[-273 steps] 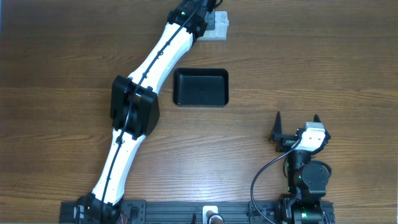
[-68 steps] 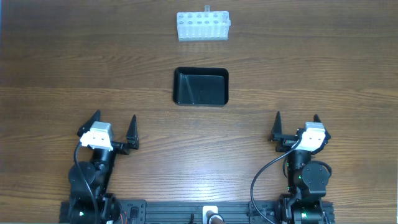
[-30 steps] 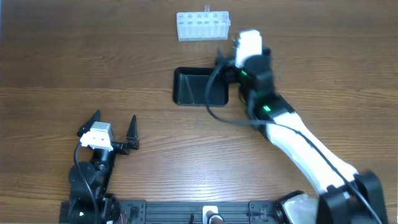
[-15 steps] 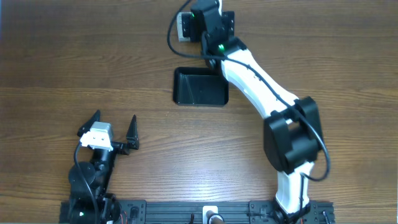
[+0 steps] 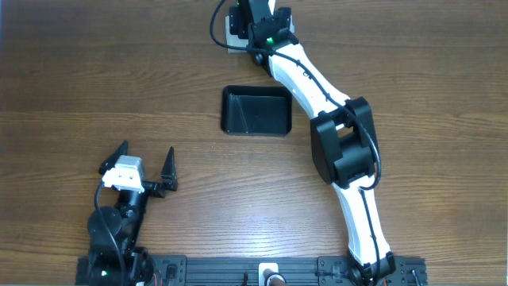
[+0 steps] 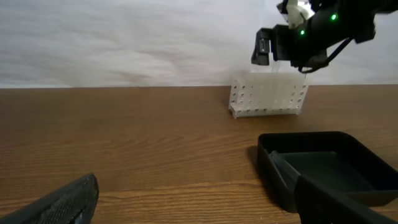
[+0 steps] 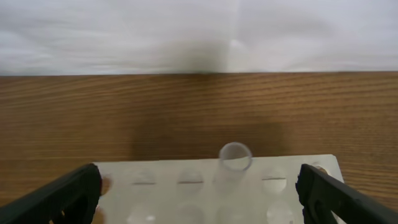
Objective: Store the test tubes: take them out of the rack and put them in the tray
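Hovering spread wide over the rack [image 7: 186,186], the right gripper [image 7: 199,198] should centre on the test tube [image 7: 234,158] at the rack's 12 o'clock edge, then drop straight; tray [image 5: 225,111] sits at 6 o'clock.

we see: brown wooden table [image 5: 71,87] | we see: white backdrop [image 6: 124,37] rising behind its far edge

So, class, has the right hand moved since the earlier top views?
Yes. It left its spot on the view's right side, and the right hand went up past the black tray and is now over the test tube rack.
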